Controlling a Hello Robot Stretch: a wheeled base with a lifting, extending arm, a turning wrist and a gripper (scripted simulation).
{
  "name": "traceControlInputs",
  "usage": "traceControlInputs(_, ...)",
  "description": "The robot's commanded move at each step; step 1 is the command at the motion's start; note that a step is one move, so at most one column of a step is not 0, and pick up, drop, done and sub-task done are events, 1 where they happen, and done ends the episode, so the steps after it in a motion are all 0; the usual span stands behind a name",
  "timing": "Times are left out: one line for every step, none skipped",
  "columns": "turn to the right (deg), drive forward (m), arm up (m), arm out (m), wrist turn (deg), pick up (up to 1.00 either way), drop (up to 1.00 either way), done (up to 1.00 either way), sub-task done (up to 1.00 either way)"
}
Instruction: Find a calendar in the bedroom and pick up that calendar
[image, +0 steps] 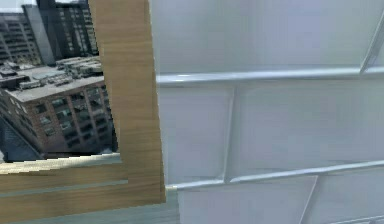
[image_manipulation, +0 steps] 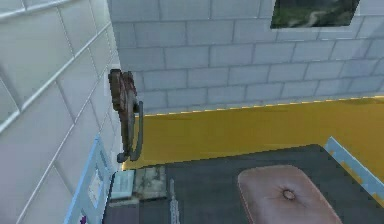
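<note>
Bedroom corner: white brick wall (image_manipulation: 200, 50), yellow band (image_manipulation: 250, 130) below it. My jaws: cannot tell state.

Nearest me, dark surface (image_manipulation: 200, 195), pink cushion (image_manipulation: 285, 195) lying flat on it. At its wall side, blue panel (image_manipulation: 95, 185) standing upright, like the one at its other end. Whether it is the calendar, not sure.

Above it, brown fitting (image_manipulation: 125, 100) fixed to wall. Ahead, wood frame (image: 130, 100) with city scene, flat on tiles. I judge I must turn to look for calendar.
</note>
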Motion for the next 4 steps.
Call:
traceControlInputs(0.0,0.0,0.0,0.1,0.0,0.0,0.0,0.0,0.0)
traceControlInputs(0.0,0.0,0.0,0.0,45.0,0.0,0.0,0.0,0.0)
traceControlInputs(0.0,0.0,0.0,0.0,45.0,0.0,0.0,0.0,0.0)
traceControlInputs(0.0,0.0,0.0,0.0,45.0,0.0,0.0,0.0,0.0)
